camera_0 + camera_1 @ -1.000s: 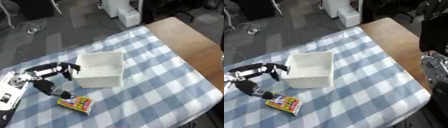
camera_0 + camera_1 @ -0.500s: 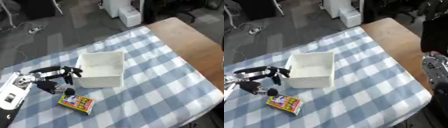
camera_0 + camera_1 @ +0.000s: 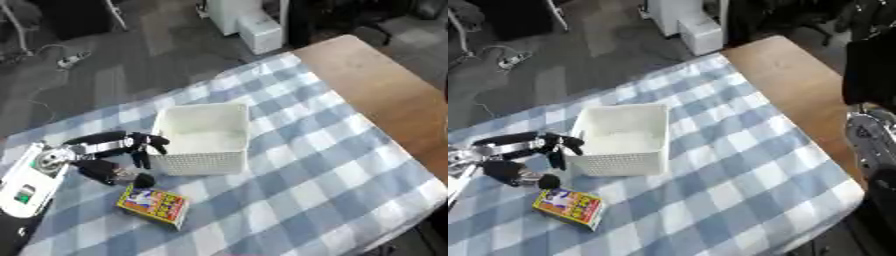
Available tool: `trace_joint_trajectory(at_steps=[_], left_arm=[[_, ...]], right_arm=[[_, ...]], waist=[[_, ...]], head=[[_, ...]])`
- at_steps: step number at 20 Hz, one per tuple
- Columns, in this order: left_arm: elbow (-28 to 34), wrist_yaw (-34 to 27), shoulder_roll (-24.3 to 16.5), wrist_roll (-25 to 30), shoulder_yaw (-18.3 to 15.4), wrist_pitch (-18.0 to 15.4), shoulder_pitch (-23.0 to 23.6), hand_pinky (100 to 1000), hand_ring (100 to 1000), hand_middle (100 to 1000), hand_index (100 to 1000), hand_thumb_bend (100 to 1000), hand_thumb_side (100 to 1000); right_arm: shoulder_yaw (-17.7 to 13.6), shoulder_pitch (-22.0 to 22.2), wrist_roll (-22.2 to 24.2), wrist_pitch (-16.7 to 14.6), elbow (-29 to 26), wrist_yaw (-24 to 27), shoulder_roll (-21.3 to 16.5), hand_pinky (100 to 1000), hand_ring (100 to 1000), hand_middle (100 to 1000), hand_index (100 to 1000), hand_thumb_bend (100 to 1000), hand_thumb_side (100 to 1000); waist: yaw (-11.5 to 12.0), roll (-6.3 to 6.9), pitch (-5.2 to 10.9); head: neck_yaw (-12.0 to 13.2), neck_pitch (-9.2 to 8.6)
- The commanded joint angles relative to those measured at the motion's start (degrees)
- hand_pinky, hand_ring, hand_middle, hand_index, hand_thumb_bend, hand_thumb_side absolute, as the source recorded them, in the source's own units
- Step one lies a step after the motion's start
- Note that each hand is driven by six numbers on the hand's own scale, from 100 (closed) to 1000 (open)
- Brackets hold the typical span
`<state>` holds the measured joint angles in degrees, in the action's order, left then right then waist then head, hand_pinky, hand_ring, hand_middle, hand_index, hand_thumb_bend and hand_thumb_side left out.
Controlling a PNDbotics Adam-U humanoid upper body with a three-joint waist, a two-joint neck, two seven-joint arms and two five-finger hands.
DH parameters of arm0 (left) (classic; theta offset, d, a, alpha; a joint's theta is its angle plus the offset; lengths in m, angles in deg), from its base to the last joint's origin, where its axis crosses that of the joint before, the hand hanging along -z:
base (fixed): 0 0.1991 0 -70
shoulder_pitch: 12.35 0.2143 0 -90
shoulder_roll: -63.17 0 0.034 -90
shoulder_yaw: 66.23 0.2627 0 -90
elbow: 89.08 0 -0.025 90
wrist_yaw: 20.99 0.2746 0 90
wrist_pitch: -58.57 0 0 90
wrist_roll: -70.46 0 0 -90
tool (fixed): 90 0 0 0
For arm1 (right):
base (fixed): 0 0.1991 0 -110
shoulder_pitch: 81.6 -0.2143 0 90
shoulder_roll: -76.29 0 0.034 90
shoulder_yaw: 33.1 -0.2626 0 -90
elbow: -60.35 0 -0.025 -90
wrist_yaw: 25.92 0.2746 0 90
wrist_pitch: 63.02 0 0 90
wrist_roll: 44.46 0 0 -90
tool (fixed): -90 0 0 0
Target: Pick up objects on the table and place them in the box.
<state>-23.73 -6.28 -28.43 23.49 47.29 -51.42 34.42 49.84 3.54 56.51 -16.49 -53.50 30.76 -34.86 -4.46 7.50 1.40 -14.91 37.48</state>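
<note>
I have my left hand [image 3: 118,152] hanging above the blue-and-white checked tablecloth [image 3: 315,165], just beside the left wall of the white perforated box [image 3: 203,137]; its fingers [image 3: 144,145] are spread and bent downward with the thumb [image 3: 122,176] pointing toward the packet, and they hold nothing, so I count the hand as open and empty. The one object I can see to collect is a small flat packet [image 3: 153,206] with a yellow edge and a colourful printed face; it lies flat on the cloth, near the front-left corner of the box and just below my thumb tip, apart from the hand as far as I can tell. The box looks empty from here; I see only its pale floor, though the near wall hides a strip of it. So by my reckoning nothing has gone in yet; the whole job of grasping the packet, lifting it over the rim and letting it go remains. Of my right arm [image 3: 872,145] I see only the black and silver bulk at the right edge of the right eye view; the hand itself shows nowhere. The bare wooden tabletop [image 3: 376,85] beyond the cloth carries nothing I need.
</note>
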Motion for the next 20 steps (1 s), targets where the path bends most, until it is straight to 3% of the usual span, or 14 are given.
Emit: trace_joint_trajectory(at_steps=[1, 13, 16, 17, 18, 20], left_arm=[[2.3, -1.2, -0.7, 8.9, -1.0, -8.7, -1.4, 636, 659, 825, 1000, 620, 832], [2.6, -1.5, -0.9, 8.9, 0.0, -7.4, 0.2, 617, 626, 798, 1000, 582, 842], [3.6, -1.7, -1.2, 8.9, 0.2, -7.2, 1.9, 616, 625, 802, 1000, 613, 803], [3.9, -1.9, -1.4, 8.9, 0.3, -7.2, 2.6, 615, 625, 802, 1000, 603, 835], [4.2, -2.1, -1.6, 8.9, 0.4, -7.3, 3.2, 611, 621, 804, 1000, 634, 775], [4.8, -2.7, -1.7, 8.9, 0.1, -7.5, 4.2, 613, 621, 813, 1000, 649, 757]], right_arm=[[-0.4, -0.4, 0.1, 0.0, -0.7, -0.1, -1.5, 428, 356, 402, 597, 100, 1000], [-0.7, -0.6, -0.2, 0.2, -0.7, 0.3, -1.7, 428, 357, 403, 596, 100, 1000], [-0.8, -0.6, -0.3, 0.3, -0.7, 0.3, -1.7, 428, 356, 402, 596, 100, 1000], [-0.8, -0.6, -0.3, 0.3, -0.7, 0.3, -1.7, 428, 356, 402, 596, 100, 1000], [-0.8, -0.5, -0.3, 0.3, -0.7, 0.3, -1.7, 428, 357, 402, 596, 100, 1000], [-0.9, -0.5, -0.3, 0.2, -0.7, 0.3, -1.7, 428, 357, 402, 596, 100, 1000]], waist=[[0.0, -0.51, 0.71], [-0.1, -0.55, 0.79], [-0.1, -0.58, 0.73], [-0.1, -0.58, 0.73], [0.0, -0.59, 0.76], [0.0, -0.63, 0.78]], head=[[0.9, 0.27], [1.2, 0.29], [-0.3, -0.08], [-0.8, -0.14], [-1.4, -0.14], [-2.2, -0.13]])
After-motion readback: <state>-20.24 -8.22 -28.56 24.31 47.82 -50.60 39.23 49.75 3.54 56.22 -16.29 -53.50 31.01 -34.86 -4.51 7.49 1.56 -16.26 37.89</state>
